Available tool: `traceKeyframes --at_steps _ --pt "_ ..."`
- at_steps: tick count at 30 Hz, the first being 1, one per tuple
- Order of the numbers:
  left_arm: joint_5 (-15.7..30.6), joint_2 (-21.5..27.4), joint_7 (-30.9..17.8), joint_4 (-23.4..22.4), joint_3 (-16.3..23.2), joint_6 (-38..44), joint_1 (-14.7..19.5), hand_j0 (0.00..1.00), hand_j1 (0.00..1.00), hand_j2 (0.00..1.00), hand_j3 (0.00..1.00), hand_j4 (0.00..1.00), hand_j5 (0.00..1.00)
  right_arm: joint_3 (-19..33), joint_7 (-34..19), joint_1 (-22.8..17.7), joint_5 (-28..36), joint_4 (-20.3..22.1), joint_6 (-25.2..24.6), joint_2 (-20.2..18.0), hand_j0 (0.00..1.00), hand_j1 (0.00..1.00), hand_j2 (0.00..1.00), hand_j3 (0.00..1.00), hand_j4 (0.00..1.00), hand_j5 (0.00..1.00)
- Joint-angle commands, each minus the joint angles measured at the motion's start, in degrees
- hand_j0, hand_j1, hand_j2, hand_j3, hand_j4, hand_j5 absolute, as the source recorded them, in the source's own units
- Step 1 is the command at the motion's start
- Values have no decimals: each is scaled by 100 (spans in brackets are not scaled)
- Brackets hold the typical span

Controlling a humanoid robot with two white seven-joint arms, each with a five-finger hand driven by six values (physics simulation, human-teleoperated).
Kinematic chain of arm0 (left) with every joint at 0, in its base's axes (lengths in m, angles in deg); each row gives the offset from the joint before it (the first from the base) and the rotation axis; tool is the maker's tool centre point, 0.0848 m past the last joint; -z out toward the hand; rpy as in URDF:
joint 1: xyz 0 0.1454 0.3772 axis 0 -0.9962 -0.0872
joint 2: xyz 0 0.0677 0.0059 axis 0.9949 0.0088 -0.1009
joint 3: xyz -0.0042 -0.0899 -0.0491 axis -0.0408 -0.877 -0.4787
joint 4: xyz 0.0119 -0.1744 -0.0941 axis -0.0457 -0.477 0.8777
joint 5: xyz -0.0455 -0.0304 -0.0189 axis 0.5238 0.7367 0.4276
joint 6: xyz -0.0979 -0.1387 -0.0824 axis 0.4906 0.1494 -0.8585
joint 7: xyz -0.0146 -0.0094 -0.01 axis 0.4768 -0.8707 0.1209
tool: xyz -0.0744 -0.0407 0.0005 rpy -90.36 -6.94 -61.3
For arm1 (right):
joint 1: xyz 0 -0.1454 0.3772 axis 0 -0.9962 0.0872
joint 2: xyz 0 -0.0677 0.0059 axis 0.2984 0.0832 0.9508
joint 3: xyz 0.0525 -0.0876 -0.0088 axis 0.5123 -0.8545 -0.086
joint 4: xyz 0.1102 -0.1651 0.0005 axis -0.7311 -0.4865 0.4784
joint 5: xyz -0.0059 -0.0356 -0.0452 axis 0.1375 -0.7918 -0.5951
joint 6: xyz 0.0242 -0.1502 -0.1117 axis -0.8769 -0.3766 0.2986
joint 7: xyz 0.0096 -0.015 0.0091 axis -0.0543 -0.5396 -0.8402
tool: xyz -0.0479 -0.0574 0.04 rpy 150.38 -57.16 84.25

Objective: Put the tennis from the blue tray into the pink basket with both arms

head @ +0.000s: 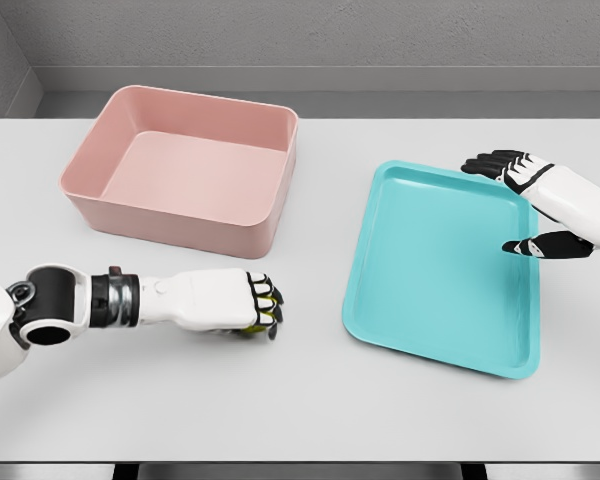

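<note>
While the left hand (250,305) clenches the tennis ball (257,322), only a yellow sliver visible beneath its fingers (265,294), it hovers over the counter (310,400) just below the pink basket's (170,218) front wall; the ball must travel upward past that wall. The right hand (525,200), released, rests over the blue tray (435,300), farther off.

Left robot hand (252,305) curled in fist, arm low; right robot hand (525,200) fingers spread
</note>
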State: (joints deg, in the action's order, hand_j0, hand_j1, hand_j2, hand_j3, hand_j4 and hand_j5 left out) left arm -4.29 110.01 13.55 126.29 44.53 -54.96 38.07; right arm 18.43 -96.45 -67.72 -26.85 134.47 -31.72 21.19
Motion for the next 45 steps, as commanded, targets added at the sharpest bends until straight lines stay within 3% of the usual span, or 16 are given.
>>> traceKeyframes --at_steps 1,20,31,45 --pt "43 3 -1 3 -9 8 0 57 57 57 57 57 57 1 3 0 43 -5 -17 -4 100 100 100 100 100 100" --pt "368 -120 -1 82 -27 8 589 58 58 58 58 58 58 1 3 0 43 -32 -17 -12 100 100 100 100 100 100" --pt "676 20 -1 -32 -114 8 1292 58 58 58 58 58 58 9 3 -35 43 -32 -17 -12 100 100 100 100 100 100" --pt "869 -182 -1 -2010 -484 8 1977 59 59 59 59 59 59 9 3 -35 43 -32 -17 -12 100 100 100 100 100 100"
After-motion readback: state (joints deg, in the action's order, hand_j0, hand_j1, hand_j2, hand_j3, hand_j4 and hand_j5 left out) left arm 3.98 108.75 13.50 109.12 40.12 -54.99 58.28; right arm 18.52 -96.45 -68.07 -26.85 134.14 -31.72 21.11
